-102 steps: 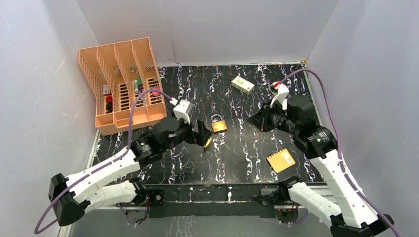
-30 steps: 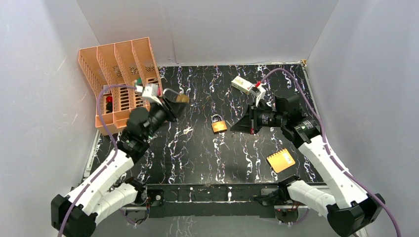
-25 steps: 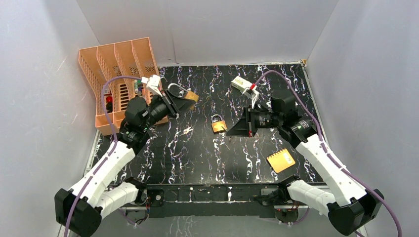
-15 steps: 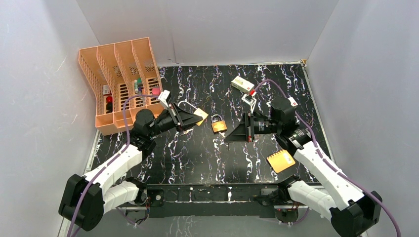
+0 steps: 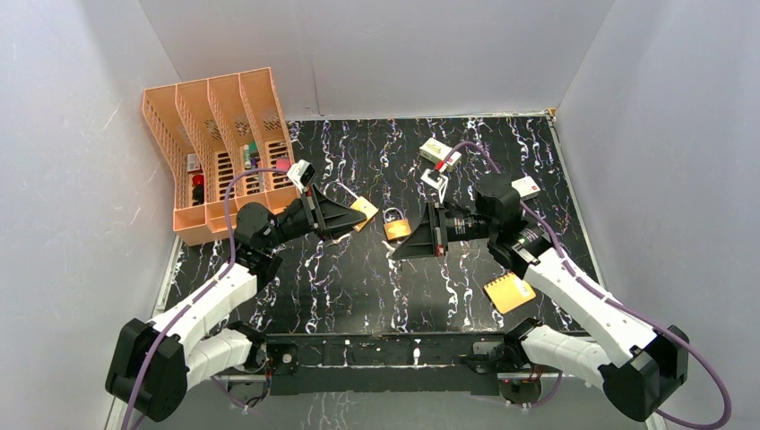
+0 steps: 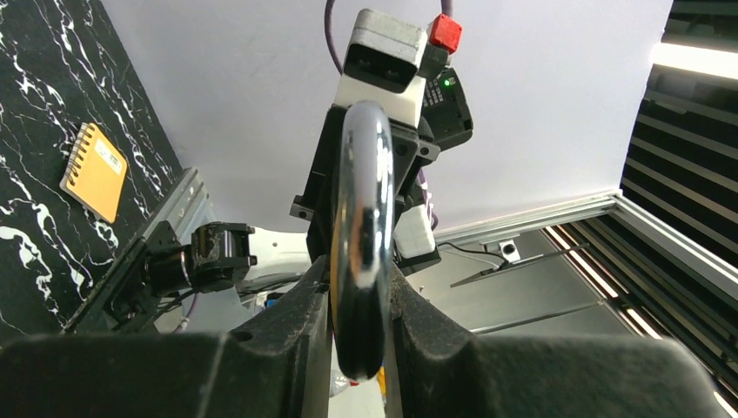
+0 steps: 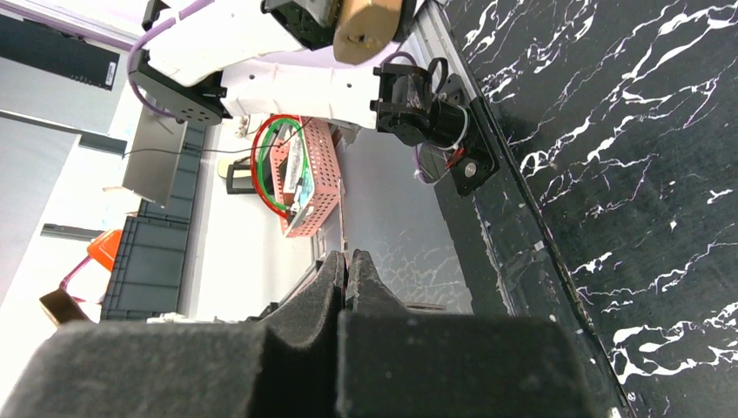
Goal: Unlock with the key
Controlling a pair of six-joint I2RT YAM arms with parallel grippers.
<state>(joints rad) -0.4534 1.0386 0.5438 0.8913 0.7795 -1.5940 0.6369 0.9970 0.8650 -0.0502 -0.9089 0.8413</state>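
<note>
Right gripper [image 7: 348, 261]: fingers pressed together on thin key. Left gripper [image 6: 361, 300]: fingers narrowly parted, clamping body of brass padlock [image 5: 363, 213]. Second padlock [image 5: 397, 227] lies on table between grippers. Key: in right gripper.

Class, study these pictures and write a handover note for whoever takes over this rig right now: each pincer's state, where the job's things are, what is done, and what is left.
Left pincer: shut on the brass body of the raised padlock, held up toward the right arm.
Right pincer: shut on the key, near the second padlock lying on the table.
The key: held at the right pincer's fingertips.
Done: one padlock lifted.
Left: bring the key to the raised padlock, insert it, turn it, free the shackle.
</note>
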